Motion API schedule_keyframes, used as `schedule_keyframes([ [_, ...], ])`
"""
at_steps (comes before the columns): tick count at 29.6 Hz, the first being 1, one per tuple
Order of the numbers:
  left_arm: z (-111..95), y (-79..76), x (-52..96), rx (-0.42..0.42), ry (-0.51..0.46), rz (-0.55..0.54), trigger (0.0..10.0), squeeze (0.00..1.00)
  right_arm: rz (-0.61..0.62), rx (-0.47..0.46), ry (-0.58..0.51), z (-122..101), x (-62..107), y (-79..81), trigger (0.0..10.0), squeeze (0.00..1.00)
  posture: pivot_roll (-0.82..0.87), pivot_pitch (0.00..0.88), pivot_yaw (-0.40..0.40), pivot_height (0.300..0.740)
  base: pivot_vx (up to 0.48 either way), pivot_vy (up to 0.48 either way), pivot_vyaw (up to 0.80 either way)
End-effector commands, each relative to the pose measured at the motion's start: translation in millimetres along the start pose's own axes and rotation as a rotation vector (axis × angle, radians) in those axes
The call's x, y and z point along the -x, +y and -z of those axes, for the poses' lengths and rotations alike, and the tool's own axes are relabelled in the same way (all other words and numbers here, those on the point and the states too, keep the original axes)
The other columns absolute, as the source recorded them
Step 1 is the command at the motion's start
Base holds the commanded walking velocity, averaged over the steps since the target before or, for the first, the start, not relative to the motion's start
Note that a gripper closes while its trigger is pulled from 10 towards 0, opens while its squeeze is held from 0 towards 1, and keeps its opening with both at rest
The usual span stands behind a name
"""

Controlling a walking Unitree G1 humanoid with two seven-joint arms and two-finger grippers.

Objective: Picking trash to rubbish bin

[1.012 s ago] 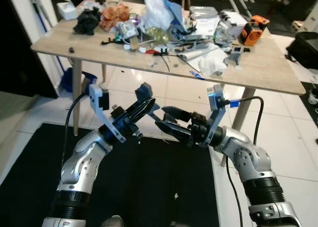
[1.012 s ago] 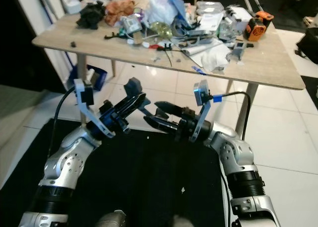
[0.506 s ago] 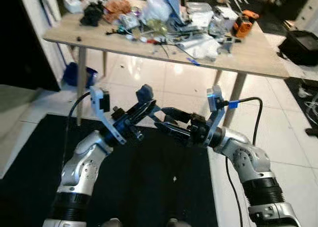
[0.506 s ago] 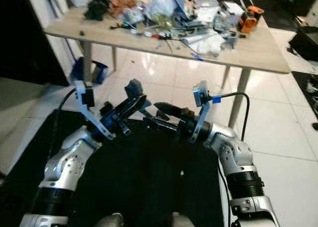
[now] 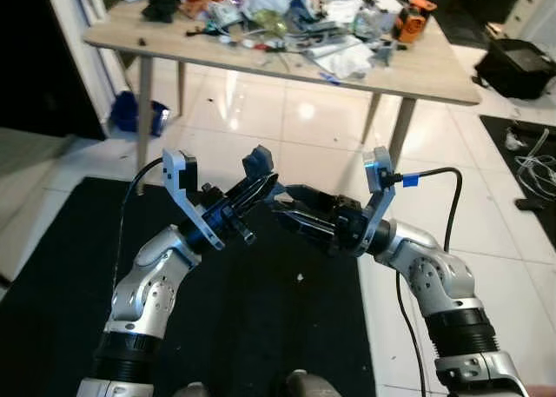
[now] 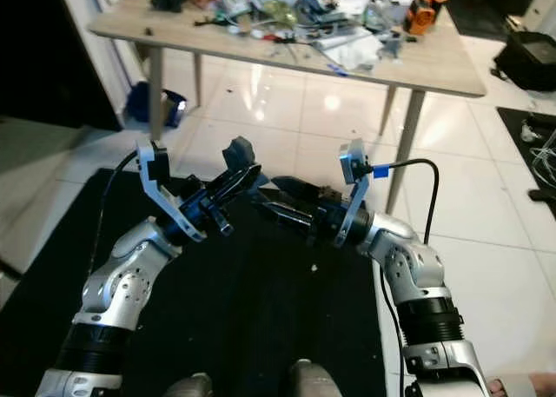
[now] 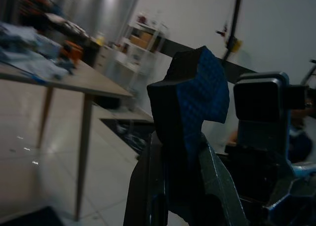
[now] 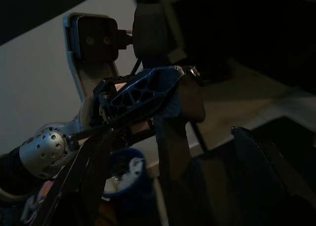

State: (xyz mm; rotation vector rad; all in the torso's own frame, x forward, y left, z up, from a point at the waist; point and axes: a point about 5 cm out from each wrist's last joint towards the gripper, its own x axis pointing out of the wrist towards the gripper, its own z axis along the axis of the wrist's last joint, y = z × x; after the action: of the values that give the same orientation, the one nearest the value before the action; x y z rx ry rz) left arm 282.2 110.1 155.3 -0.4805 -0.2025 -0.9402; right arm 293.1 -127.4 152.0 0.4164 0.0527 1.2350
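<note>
Mixed trash [image 5: 282, 19] is heaped on a light wooden table [image 5: 430, 67] across the room: plastic bags, papers, wrappers, cables. A blue rubbish bin [image 5: 135, 115] stands on the floor under the table's left end. Both arms are raised in front of my chest, well short of the table. My left gripper [image 5: 265, 175] is shut on a dark block with a blue side, which [image 7: 197, 87] looms large in the left wrist view. My right gripper [image 5: 282, 208] points at the left one, open and empty. One of its dark fingers [image 8: 173, 117] crosses the right wrist view.
A black mat [image 5: 261, 327] covers the floor under me, with white tiles between it and the table. An orange tool [image 5: 408, 19] lies on the table's right part. A black bag [image 5: 521, 67] and loose cables [image 5: 530, 145] lie on the floor to the right.
The camera has drawn back from the table, which now sits smaller and higher in the picture. Both arms keep the same pose.
</note>
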Motion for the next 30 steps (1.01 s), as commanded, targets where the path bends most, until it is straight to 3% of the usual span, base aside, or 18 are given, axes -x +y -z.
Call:
schedule_keyframes([
  [1, 1.8, -2.3, -0.9, 0.001, 0.008, 0.008, 10.0, 0.0, 0.011, 0.001, 0.004, -1.1, 2.3, -1.1, 10.0, 0.0, -0.05, 0.0, -0.05, 0.74, -0.322, 0.0, 0.0],
  [30, 2.6, -2.5, -0.8, -0.004, 0.013, 0.012, 10.0, 0.0, 0.024, -0.006, 0.005, 1.2, 3.1, -4.0, 10.0, 0.0, -0.04, 0.0, -0.052, 0.74, -0.324, 0.0, 0.0],
])
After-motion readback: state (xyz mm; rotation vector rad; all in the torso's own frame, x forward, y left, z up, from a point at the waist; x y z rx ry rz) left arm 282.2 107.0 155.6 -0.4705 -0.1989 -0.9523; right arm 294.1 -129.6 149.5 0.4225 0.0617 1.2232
